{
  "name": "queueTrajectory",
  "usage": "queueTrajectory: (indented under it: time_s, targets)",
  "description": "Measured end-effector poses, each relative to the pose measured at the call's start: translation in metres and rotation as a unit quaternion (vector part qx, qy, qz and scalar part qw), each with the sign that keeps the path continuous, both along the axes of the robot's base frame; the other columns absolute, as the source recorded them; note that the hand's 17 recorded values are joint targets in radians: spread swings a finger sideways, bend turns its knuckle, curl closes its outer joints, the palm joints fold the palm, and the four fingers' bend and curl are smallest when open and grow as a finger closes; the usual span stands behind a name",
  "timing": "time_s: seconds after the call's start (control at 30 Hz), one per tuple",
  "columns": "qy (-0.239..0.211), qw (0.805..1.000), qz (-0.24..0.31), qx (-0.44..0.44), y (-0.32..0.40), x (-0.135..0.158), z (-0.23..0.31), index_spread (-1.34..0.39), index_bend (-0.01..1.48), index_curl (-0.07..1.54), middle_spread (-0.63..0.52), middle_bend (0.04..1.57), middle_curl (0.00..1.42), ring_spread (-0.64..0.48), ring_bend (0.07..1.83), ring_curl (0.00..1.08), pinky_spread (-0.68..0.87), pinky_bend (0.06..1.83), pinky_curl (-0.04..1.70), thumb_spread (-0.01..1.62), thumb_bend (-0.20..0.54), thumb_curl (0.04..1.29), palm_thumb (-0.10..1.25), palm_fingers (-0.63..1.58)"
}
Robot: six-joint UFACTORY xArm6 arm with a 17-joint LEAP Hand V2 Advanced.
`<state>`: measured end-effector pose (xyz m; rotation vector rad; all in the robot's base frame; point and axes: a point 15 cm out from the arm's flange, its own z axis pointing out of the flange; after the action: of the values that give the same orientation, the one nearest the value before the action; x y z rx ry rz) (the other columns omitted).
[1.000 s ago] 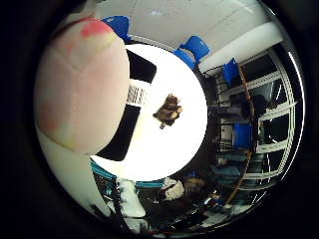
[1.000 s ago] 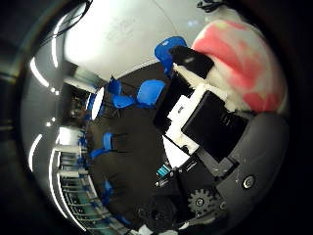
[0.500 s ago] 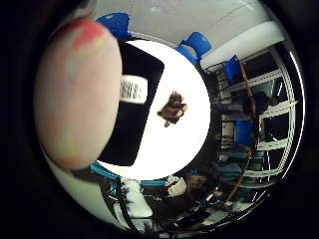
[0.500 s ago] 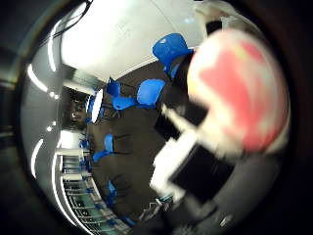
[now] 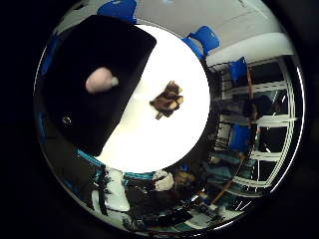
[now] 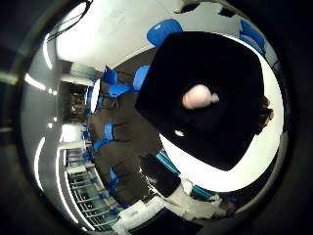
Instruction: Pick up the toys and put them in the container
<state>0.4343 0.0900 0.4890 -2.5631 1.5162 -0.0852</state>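
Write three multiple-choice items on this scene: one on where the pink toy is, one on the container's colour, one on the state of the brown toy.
1. Where is the pink toy?
A. Inside the black container
B. On the white table beside the container
C. On a blue chair

2. What colour is the container?
A. White
B. Black
C. Blue

3. What is the state of the brown toy?
A. Already inside the container
B. Lying on the table, outside the container
C. Resting on top of the pink toy

Key: 1 A, the pink toy is ringed by the container's dark floor in both palm views. 2 B, it shows black against the white table. 3 B, the brown toy lies on bare tabletop beside the container's edge.
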Motion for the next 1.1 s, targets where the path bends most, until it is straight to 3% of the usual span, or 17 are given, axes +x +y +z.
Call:
queueTrajectory:
  time_s: [0.2,0.43,0.6,1.1]
  targets:
    - [-0.004,0.999,-0.028,-0.015,-0.089,0.013,-0.005,-0.43,0.16,0.30,0.01,0.26,0.31,0.21,0.39,0.23,0.48,0.40,0.36,1.15,-0.018,0.27,0.40,0.14]
    - [0.029,0.999,-0.038,-0.023,-0.171,0.025,-0.043,-0.42,0.16,0.28,0.01,0.22,0.32,0.20,0.35,0.22,0.46,0.38,0.33,1.14,-0.021,0.27,0.41,0.14]
    - [0.003,0.998,-0.055,-0.030,-0.208,0.055,-0.063,-0.42,0.16,0.27,0.01,0.21,0.32,0.20,0.34,0.22,0.46,0.38,0.32,1.14,-0.020,0.27,0.42,0.15]
    - [0.102,0.993,-0.063,-0.006,-0.224,0.098,-0.205,-0.42,0.16,0.27,0.01,0.20,0.32,0.19,0.32,0.23,0.44,0.38,0.31,1.13,-0.021,0.28,0.44,0.15]
